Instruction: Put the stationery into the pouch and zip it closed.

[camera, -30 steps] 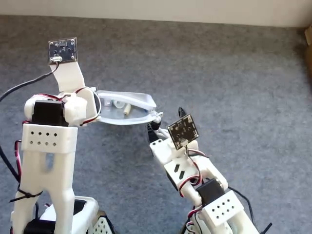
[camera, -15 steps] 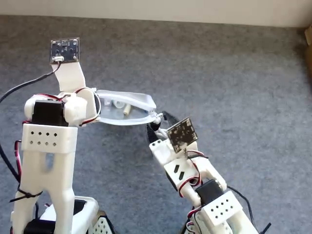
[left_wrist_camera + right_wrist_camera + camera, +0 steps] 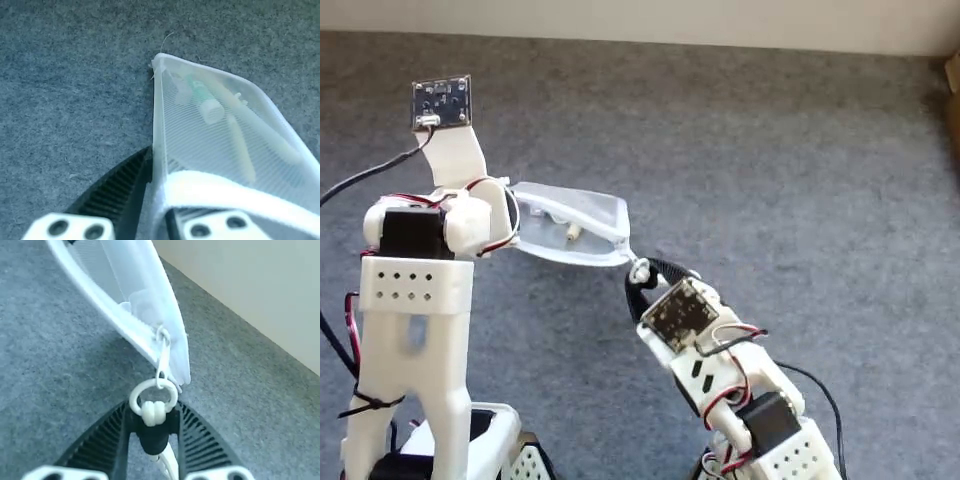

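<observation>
Pinching the zip ring (image 3: 152, 400), the right gripper (image 3: 152, 427) has its jaws closed on it at one corner of the pouch (image 3: 135, 295). The left gripper (image 3: 157, 167) clamps the opposite end, so the pouch hangs stretched between them, seemingly clear of the carpet (image 3: 800, 150). We note stationery (image 3: 212, 111) inside, visible through the clear side. We judge loading done and the zip still open; pulling it closed is still to come. A pale wall (image 3: 250, 285) borders the carpet.
</observation>
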